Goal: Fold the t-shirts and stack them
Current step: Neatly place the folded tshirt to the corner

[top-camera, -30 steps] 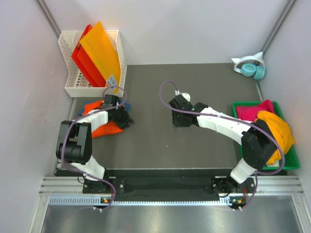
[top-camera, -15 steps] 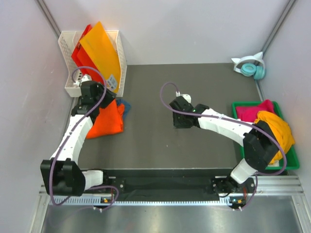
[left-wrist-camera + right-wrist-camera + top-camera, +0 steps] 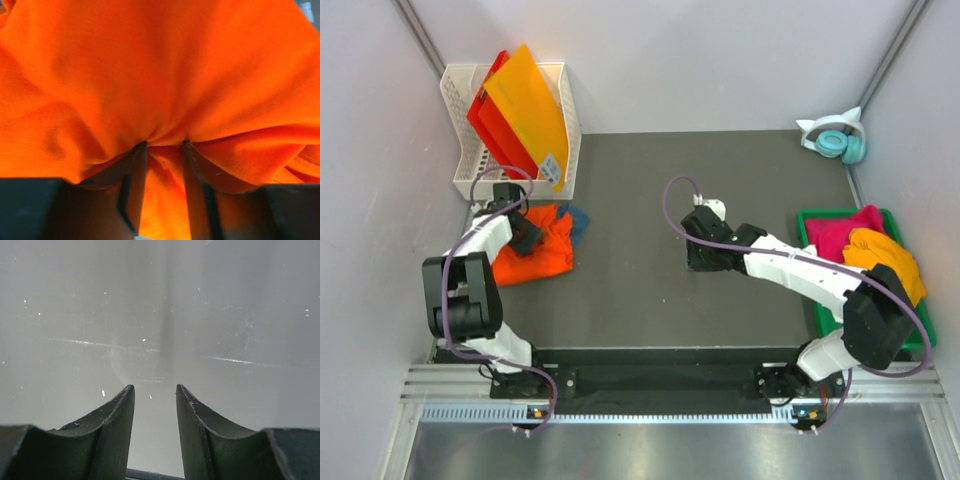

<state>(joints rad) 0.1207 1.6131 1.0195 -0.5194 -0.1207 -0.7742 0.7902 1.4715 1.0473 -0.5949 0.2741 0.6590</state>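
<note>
The left arm is swinging back down from the white basket (image 3: 458, 120). The left tool (image 3: 162, 146) is now pinching a fold of the one orange t-shirt (image 3: 538, 258) at the left of the worktop (image 3: 720, 170), so folding is probably resuming. This shirt is covering one teal-blue t-shirt (image 3: 577, 218). The right tool (image 3: 155, 390) is hovering narrowly parted and empty. Two t-shirts, one magenta (image 3: 842, 230) and one yellow-orange (image 3: 892, 262), are waiting in the green bin (image 3: 817, 213).

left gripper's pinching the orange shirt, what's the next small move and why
Likely lift the left gripper slightly and draw its pinch toward the middle of the mat. It is closed on a fold of the orange t-shirt, which lies crumpled at the mat's left edge, a teal t-shirt showing beside it. The right gripper hangs open over bare mat.
</note>
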